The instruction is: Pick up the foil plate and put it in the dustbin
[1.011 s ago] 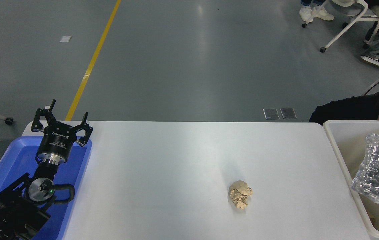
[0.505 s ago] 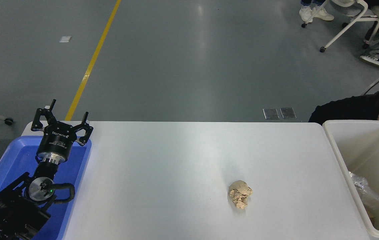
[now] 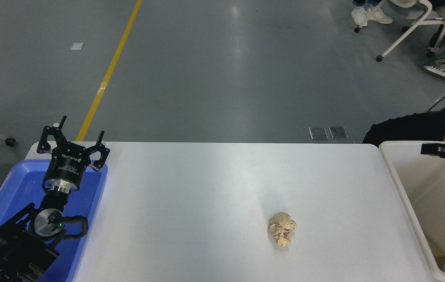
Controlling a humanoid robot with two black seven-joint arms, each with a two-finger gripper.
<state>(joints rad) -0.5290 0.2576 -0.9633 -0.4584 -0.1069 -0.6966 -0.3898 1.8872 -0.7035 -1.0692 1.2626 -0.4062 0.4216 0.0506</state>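
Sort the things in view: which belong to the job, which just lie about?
Job: dustbin, right gripper at its far rim. The foil plate is not in view.
Lying about: paper ball, blue tray, parked left gripper over it.

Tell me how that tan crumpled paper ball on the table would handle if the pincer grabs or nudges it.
The tan paper ball looks loosely crumpled, so it is probably very light and would squash somewhat under a grip. Its lumpy, uneven shape suggests it would skid or tumble briefly on the smooth white table rather than roll far.
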